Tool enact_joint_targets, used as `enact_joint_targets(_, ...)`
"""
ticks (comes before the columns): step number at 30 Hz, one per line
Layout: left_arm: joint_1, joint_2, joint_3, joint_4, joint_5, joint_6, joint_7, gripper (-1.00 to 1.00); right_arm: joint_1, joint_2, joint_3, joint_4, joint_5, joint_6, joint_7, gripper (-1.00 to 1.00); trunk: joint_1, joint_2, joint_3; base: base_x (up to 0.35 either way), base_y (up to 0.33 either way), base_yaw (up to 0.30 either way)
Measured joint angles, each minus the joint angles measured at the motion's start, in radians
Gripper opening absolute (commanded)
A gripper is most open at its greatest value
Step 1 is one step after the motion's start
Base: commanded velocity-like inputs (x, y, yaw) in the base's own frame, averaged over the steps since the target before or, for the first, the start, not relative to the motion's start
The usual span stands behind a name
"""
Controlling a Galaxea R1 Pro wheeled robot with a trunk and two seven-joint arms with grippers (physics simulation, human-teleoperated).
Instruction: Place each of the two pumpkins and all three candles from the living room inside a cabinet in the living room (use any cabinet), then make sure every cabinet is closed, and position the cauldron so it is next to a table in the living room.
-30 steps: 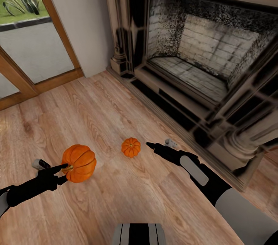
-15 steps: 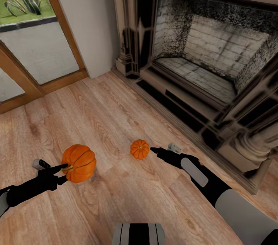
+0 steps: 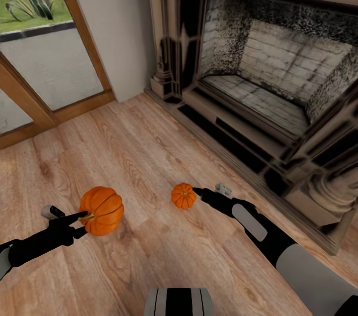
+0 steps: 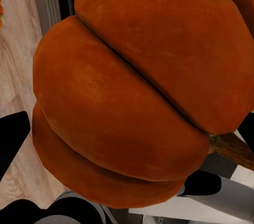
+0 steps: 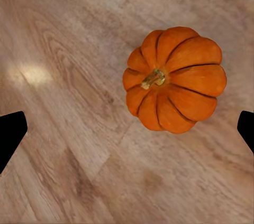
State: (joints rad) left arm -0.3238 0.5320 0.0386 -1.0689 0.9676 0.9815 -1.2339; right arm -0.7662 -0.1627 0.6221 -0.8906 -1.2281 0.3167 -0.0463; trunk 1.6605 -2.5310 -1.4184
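Left end effector (image 3: 82, 222) grips one pumpkin (image 3: 102, 210) by its stem side, carried above the wood floor (image 3: 149, 157); in the left wrist view the ribbed orange body (image 4: 132, 92) sits between the fingers. Second pumpkin (image 3: 183, 195) rests upright on the floor, in front of the fireplace (image 3: 268, 87). Right end effector (image 3: 209, 189) hovers just beside it, spread wide, nothing held; right wrist view looks down on its stem (image 5: 153, 78).

A brick-lined fireplace (image 3: 278, 67) faces wood flooring (image 3: 149, 157) beside a glass door (image 3: 44, 42).
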Motion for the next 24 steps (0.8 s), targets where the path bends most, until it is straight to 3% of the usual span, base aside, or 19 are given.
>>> enact_joint_targets(7,0.000,0.000,0.000,0.000,0.000,0.000,0.000,-1.00,0.000,0.001,-0.001,0.002,-0.003,0.012,0.036,1.00,0.000,0.000,0.000,0.054,0.062,0.000)
enact_joint_targets(12,0.000,0.000,0.000,0.000,-0.001,0.000,0.000,-1.00,0.000,0.001,-0.008,0.092,-0.004,0.039,0.038,1.00,0.000,0.000,0.000,0.006,0.006,0.000)
enact_joint_targets(19,0.002,0.001,0.004,0.000,0.003,0.001,-0.003,-1.00,0.000,0.001,-0.011,0.113,-0.005,0.036,0.044,1.00,0.000,0.000,0.000,0.000,0.000,0.000)
enact_joint_targets(24,0.003,0.002,0.005,0.000,0.003,0.000,-0.005,-1.00,0.000,0.001,-0.011,0.113,-0.005,0.031,0.054,1.00,0.002,-0.001,-0.019,0.000,0.000,0.000)
